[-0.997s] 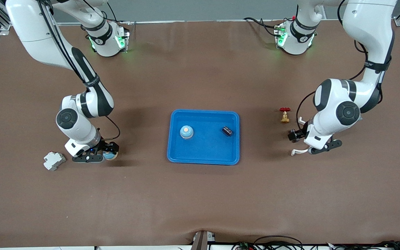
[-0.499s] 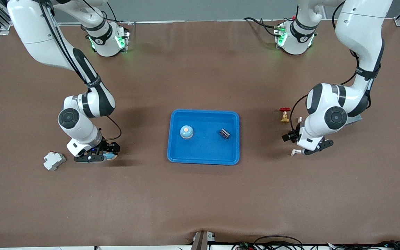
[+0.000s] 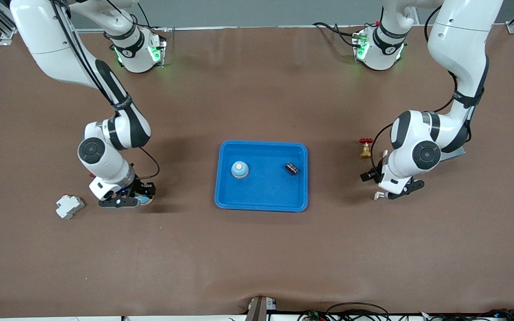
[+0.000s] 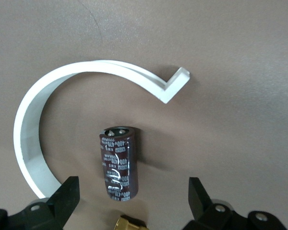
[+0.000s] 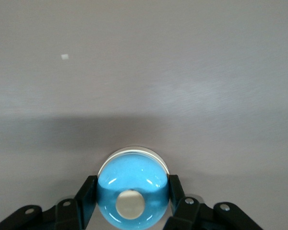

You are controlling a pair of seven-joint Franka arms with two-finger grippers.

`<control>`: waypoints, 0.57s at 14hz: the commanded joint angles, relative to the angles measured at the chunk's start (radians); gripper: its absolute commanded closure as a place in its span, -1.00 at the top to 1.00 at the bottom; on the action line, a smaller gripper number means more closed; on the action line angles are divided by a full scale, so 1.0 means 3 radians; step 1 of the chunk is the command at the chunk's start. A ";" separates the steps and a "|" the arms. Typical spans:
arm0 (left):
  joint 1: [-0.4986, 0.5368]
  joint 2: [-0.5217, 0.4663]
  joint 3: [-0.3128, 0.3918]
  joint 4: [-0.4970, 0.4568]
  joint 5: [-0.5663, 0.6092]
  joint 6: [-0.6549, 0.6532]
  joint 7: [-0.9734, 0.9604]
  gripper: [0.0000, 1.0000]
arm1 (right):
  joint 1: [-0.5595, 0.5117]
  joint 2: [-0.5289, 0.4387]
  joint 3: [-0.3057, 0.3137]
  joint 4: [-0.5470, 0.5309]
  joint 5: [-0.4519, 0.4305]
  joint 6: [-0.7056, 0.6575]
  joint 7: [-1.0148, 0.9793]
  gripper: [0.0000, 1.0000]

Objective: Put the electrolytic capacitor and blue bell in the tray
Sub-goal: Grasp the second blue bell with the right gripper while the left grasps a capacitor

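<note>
while bent low at its end of the table, right gripper (image 3: 138, 199) pinches a blue bell (image 5: 132, 189) | tray (image 3: 261, 205) holds another bell (image 3: 239, 169) and a capacitor (image 3: 292, 168) | left gripper (image 3: 379, 189) low, fingers (image 4: 67, 194) spread over a capacitor (image 4: 119, 162) beside a white clip (image 4: 33, 110)

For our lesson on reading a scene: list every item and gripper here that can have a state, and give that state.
Tray: holds one bell and one capacitor.
Tray bell: upright, free.
Tray capacitor: loose, free.
Table bell: upright, clasped on both sides.
Right gripper: shut on table bell.
Table capacitor: lying flat, untouched.
Left gripper: open, over table capacitor.
</note>
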 commanded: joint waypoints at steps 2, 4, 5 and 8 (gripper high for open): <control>0.0007 0.0089 -0.0001 0.0013 0.0016 0.0057 -0.0042 1.00 | 0.0011 -0.0111 0.0301 0.0091 -0.0015 -0.0227 0.0670 -1.00; 0.0012 0.0095 -0.0001 0.0013 0.0016 0.0078 -0.0042 1.00 | 0.0056 -0.0106 0.0444 0.0239 -0.0015 -0.0411 0.1048 -1.00; 0.0012 0.0115 -0.0001 0.0013 0.0016 0.0078 -0.0042 1.00 | 0.0123 -0.0101 0.0475 0.0311 -0.0015 -0.0458 0.1242 -1.00; 0.0017 0.0146 -0.0001 0.0008 0.0011 0.0139 -0.0058 1.00 | 0.0475 -0.0070 0.0470 0.0607 -0.0025 -0.0662 0.1881 -1.00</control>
